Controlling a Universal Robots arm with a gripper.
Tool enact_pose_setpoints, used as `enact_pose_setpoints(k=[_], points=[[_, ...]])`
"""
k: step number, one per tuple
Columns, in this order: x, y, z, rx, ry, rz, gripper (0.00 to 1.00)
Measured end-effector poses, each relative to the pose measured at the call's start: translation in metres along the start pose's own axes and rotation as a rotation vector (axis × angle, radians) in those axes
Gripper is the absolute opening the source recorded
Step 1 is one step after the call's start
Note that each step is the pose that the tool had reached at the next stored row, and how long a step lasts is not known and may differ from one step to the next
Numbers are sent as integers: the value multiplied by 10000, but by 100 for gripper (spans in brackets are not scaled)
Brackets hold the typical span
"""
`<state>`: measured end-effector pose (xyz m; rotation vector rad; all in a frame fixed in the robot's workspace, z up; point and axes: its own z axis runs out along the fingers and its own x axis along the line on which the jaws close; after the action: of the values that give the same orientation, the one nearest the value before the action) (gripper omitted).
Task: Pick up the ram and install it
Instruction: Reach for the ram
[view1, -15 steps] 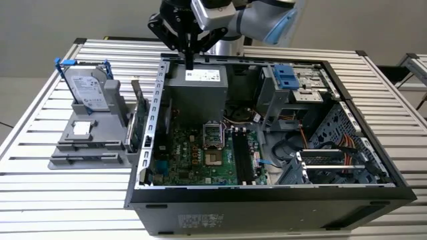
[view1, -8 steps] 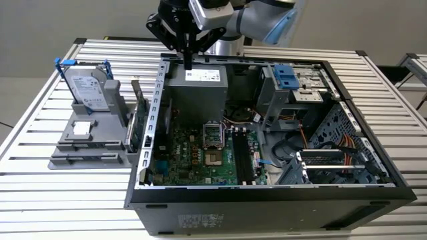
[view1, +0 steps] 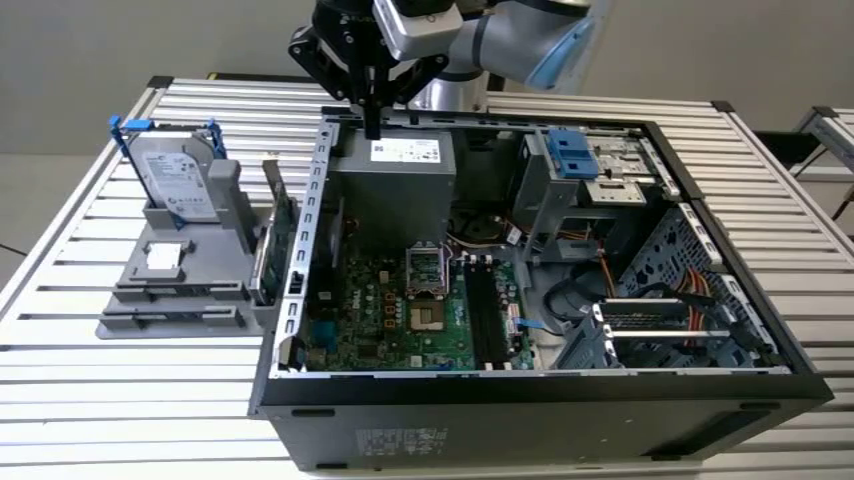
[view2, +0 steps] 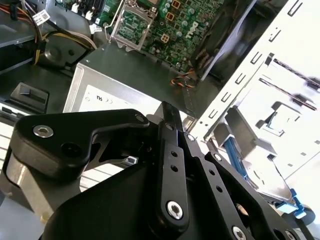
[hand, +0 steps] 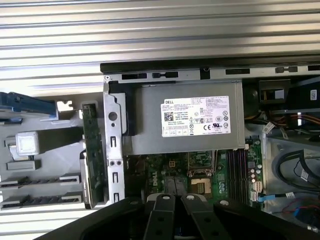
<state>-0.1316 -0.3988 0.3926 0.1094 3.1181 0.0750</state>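
1. Right, starting at the gripper (view1: 374, 128): pressed together, pinching nothing, hanging tips-down over the far rim of the computer case (view1: 534, 385).
2. Looking just beneath: hovering above the grey power supply (view1: 394, 170) with its white label, apparently without touching it.
3. Dropping deeper into the case: green motherboard (view1: 400, 300) lying flat, with long dark memory slots (view1: 487, 310) beside the processor socket, looking unfilled as far as can be told.
4. Moving out over the case wall toward the exterior view's left: picking out the ram (view1: 271, 190), seemingly stood on end in the grey holder (view1: 174, 300) on the bench (view1: 80, 380). Just beside the case wall, well apart from the gripper, not yet picked up.
5. Checking its neighbours: larger green expansion card (view1: 284, 262) on edge in the same holder, close by on the nearer side and easy to confuse with it. Further toward the exterior view's left, the hard drive (view1: 174, 180) upright in its blue-clipped frame.
6. Judging the handling: surely very light, stiff but thin, so likely to crack or flex if squeezed hard or levered sideways. Smooth faces too, offering little bite, so liable to pivot in a loose pinch.
7. Judging the hold: best taken at the free upper end, squarely across the board, keeping off the contact edge and clear of the dark chips where possible. Little room beside the case wall and the bigger card, so worth a narrow, well-aligned approach.
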Motion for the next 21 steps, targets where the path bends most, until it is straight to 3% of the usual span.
enact_pose_setpoints(k=[21], points=[[105,-7,-2,0,0,0,0]])
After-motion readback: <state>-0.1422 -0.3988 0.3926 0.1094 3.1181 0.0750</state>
